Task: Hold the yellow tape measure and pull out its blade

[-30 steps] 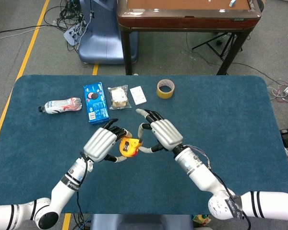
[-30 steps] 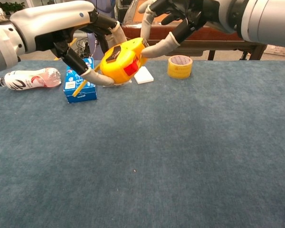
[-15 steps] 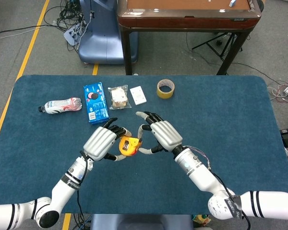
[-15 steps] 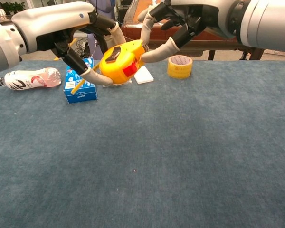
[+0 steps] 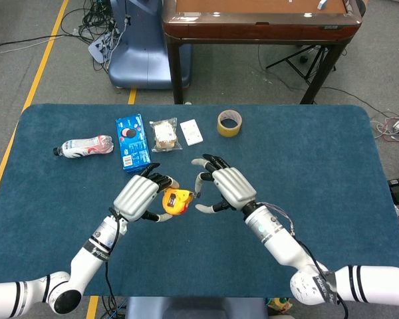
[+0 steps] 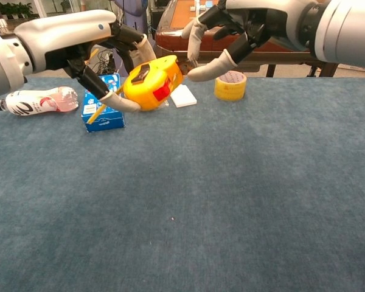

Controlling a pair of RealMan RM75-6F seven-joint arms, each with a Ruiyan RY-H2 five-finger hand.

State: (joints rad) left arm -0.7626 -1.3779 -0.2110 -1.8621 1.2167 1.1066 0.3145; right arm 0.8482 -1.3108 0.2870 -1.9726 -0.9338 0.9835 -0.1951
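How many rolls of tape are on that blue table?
1. A single tan tape roll lies flat near the table's far edge, right of the small white card. Nothing seems hidden behind the hands, though I cannot be sure.

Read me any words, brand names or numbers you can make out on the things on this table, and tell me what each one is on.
None reads clearly.
Blue box: white and dark print, too blurred to read.
Plastic bottle: dark lettering on a white and red label, too blurred.
Yellow tape measure, held by the left hand: a dark patch on top and a red part, no legible text.
Roll of tape, white card: no readable marks.
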